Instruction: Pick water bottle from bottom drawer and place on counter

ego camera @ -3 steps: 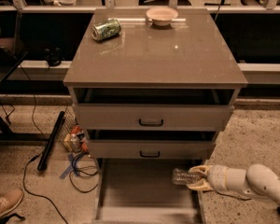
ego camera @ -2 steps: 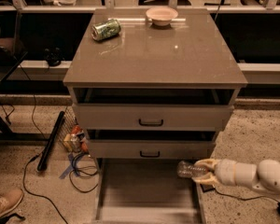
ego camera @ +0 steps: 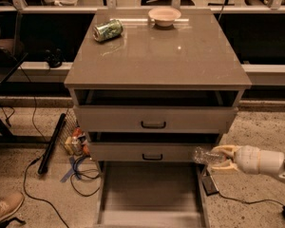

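- My hand (ego camera: 218, 158), reaching in from the right on its white arm, is clamped on the water bottle (ego camera: 205, 156), one finger above it and one below.
- The water bottle lies level, with its free end pointing left at the cabinet.
- A second ago the bottle hung low over the right side of the bottom drawer (ego camera: 149, 191). It has since come up and to the right, and is now outside that drawer's right rim.
- It is now level with the front of the middle drawer (ego camera: 152, 152) and in front of that front's right end.
- The bottom drawer stands pulled out toward the camera, with a flat grey floor between low side walls.
- The top drawer (ego camera: 153, 120) and the middle drawer both stand slightly ajar, with a dark gap above each.
- The table (ego camera: 156, 56) overhangs the drawers, and its front right corner is above my hand and well apart from it.
- On the table, a green-and-silver can (ego camera: 108, 30) lies on its side at the back left and a pale bowl (ego camera: 164, 16) stands at the back centre. The front part is bare gloss.
- Speckled floor lies open to the right of the cabinet, under my arm, and a small dark block (ego camera: 210, 184) rests there beside the drawer's rim.
- Cables (ego camera: 80, 170) and a black bar (ego camera: 51, 144) crowd the floor on the left.
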Tool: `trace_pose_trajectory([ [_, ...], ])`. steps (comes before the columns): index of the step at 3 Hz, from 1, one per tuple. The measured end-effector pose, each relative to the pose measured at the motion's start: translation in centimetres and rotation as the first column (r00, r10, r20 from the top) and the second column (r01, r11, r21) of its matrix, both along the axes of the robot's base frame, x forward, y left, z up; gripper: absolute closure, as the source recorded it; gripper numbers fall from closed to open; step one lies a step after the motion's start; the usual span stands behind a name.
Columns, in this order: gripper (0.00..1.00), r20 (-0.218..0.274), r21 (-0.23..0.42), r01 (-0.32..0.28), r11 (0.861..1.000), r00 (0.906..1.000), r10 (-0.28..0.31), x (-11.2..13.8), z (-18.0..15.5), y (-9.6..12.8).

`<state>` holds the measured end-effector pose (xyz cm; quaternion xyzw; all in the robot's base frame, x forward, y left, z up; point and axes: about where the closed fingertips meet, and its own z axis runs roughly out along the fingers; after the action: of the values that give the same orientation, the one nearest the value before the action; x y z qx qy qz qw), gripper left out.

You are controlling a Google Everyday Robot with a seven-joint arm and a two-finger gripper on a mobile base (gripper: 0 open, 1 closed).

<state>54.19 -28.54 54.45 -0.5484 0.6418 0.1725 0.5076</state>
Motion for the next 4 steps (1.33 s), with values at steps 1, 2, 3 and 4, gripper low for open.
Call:
trace_pose_trajectory([
  [1,1.0,0.053,0.021,0.003,1.0,0.9986,-0.004,1.3,4.0,-1.7],
  [2,1.0,0.053,0.021,0.003,1.0,0.9986,-0.004,1.3,4.0,-1.7],
  [3,1.0,0.071,0.02,-0.007,1.0,0.9974,0.005,1.5,5.6,-2.2],
  [4,1.0,0.158,-0.05,-0.035,0.998,0.9865,0.043,1.9,13.1,-4.7],
])
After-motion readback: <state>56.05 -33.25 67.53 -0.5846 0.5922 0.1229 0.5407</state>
